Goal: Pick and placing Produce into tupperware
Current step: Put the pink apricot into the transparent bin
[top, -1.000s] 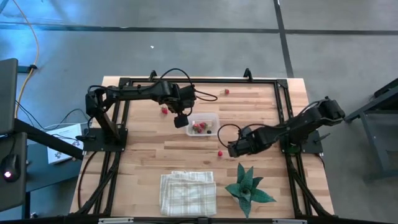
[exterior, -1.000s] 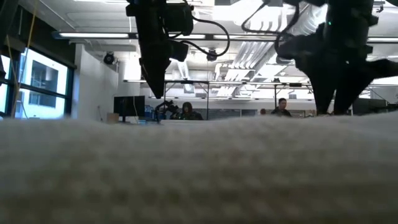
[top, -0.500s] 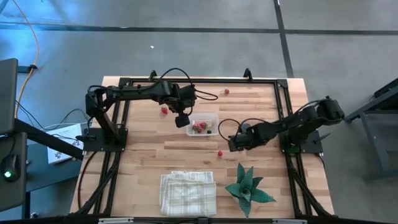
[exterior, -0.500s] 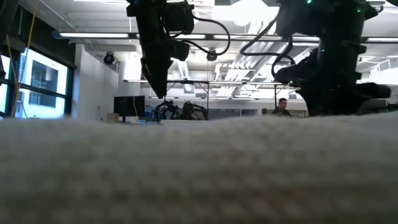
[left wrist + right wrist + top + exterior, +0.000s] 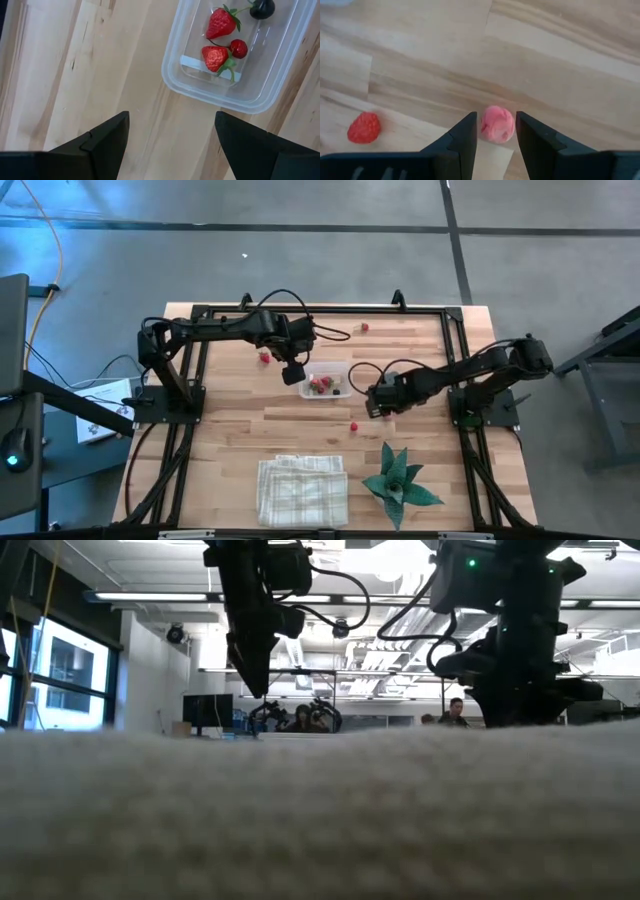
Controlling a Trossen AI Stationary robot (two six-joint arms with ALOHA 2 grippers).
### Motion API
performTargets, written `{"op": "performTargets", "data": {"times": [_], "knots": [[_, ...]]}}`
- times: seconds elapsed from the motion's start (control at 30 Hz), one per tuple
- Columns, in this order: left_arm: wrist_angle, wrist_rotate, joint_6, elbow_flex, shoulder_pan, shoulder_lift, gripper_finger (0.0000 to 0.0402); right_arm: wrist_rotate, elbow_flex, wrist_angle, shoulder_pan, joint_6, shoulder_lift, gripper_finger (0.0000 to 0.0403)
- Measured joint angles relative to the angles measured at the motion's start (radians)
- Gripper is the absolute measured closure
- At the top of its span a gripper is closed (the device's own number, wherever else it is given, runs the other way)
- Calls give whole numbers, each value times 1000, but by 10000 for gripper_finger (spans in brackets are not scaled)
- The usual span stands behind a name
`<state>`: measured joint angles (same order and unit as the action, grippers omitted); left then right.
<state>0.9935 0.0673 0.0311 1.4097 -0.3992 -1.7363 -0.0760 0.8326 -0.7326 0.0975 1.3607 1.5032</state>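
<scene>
The clear tupperware stands on the wooden table and holds two red strawberries, a small red piece and a dark piece. My left gripper is open and empty just off the tupperware's left end. My right gripper is to the right of the tupperware, part open around a pink round piece. A red piece lies on the table near it and also shows in the right wrist view. Two more red pieces lie farther back. My right gripper has the pink round piece between its two fingers, not yet pinched. The fingers come at it from above, over bare wood.
A folded white-and-grey checked cloth lies at the near edge and fills the foreground of the low view. A green spiky plant stands to its right. Black frame rails run along the table's sides.
My right gripper has gone toward the table's far edge, closer to the tupperware, away from the red piece that stays on the table. My left gripper has kept still.
</scene>
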Motion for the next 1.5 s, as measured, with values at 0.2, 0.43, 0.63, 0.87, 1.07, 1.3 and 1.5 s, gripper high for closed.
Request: {"op": "performTargets", "data": {"times": [0.2, 0.43, 0.63, 0.87, 1.07, 1.3, 1.5], "knots": [[-1, 0, 0, 0, 0, 0, 119, 12, 0, -1, 14, 20, 0, 276], [-6, 0, -1, 0, 0, 0, 119, 14, 0, 11, 14, 30, 27, 276], [-6, 0, -1, 0, 0, 0, 119, 33, 0, 74, 14, 27, 89, 276], [-5, 0, -2, 0, 0, 0, 119, 39, 0, 84, 14, 27, 97, 281], [-5, 2, -2, 0, 0, 0, 119, 43, 0, 85, 14, 26, 94, 341], [20, 42, -1, -1, 0, 36, 119, 9, 80, 68, 8, -31, 75, 389], [39, 76, 30, -1, -1, 145, 119, -81, 238, -73, -35, -148, 50, 396]]}}
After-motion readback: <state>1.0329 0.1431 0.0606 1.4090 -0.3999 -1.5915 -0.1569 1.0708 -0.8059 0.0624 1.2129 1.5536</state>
